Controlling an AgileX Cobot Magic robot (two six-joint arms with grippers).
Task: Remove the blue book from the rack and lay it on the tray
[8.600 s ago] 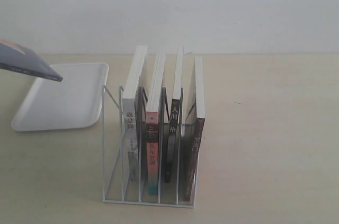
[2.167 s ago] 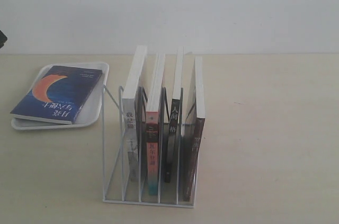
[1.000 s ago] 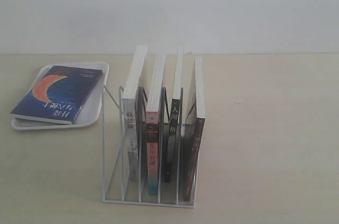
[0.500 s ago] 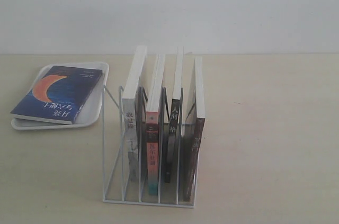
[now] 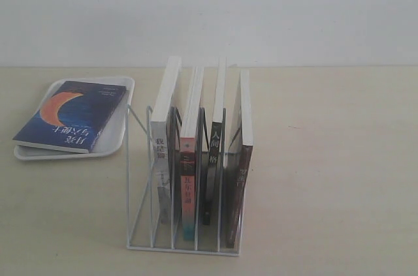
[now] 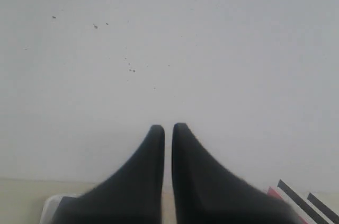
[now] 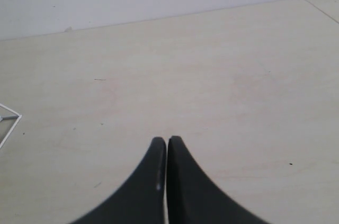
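The blue book, dark cover with an orange crescent, lies flat on the white tray at the left of the exterior view. The white wire rack stands in the middle with several books upright in its slots. Neither arm shows in the exterior view. My left gripper is shut with nothing between its black fingers and faces the white wall; a corner of the tray shows low beside it. My right gripper is shut and empty above bare tabletop, with a corner of the rack at the edge.
A white-spined book, a red-spined book, a black-spined book and a dark brown-spined book stand in the rack. A white wall runs along the far edge of the pale wooden table.
None over the last second. Earlier the blue book hung above the tray at the left; it now lies flat on the tray, and the arm has left the exterior view.
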